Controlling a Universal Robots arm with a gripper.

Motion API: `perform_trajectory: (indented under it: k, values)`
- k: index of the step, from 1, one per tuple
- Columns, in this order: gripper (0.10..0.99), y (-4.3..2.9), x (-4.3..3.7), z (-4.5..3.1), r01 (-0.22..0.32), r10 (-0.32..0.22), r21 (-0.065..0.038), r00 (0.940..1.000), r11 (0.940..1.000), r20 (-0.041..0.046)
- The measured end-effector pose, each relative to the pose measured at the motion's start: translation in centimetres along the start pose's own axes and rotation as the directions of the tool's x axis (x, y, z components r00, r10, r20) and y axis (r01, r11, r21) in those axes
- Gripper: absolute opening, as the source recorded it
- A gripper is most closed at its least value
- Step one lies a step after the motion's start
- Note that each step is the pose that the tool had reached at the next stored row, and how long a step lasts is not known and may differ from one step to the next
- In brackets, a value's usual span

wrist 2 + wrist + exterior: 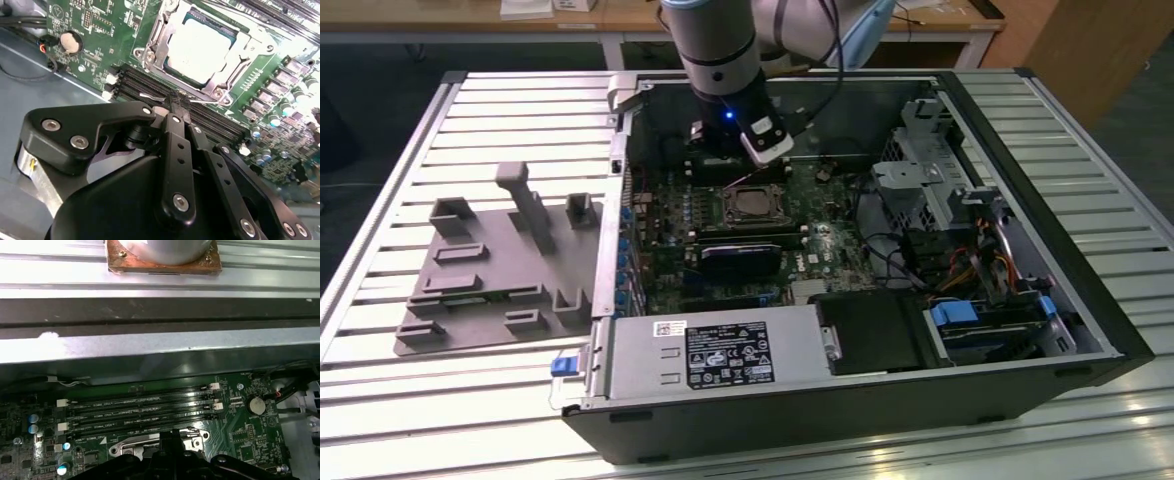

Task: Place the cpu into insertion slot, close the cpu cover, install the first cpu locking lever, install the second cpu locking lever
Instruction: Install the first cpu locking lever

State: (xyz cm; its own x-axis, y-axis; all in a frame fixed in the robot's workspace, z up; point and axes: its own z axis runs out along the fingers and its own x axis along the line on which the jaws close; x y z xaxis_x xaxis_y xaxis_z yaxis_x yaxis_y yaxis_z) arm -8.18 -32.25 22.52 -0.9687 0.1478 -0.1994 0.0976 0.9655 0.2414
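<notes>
Silvery-grey metal top noted on the small flat square cpu [199,44], seated level inside the square, metal-rimmed insertion slot [731,205] on the green motherboard [95,20]. Thin metal cpu cover [159,40], a frame with a window, lying down around the chip with the bright top showing through. Latching cannot be told. Locking levers not made out with confidence.

Black linkage gripper [177,102] found with fingers drawn together at the tip, nothing seen between them. Tip poised over the long black memory slots [145,87], just beside the socket's edge and clear of the chip.

In the exterior view, gripper [739,172] hanging at the far side of the socket. Socket thus lying close by, toward the near side from the tip. Long axis of the memory slots running parallel to that socket edge, between the socket and the grey sheet-metal case wall [150,345].

Containers: open black computer case [1067,300] holding the board. Grey moulded fixture tray [494,270] resting on the slatted metal table [400,150] at the exterior view's left, well apart from the gripper.
</notes>
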Motion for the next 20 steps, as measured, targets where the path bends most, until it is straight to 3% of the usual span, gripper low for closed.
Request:
perform_trajectory:
  k: [13, 20]
  values:
    - [0.102, 0.54, 0.09, 0.76, -0.068, 0.068, 0.014, 0.9975, 0.9976, 0.0179]
    - [0.102, 0.79, -0.24, 1.11, -0.109, 0.108, 0.021, 0.9937, 0.9938, 0.0287]
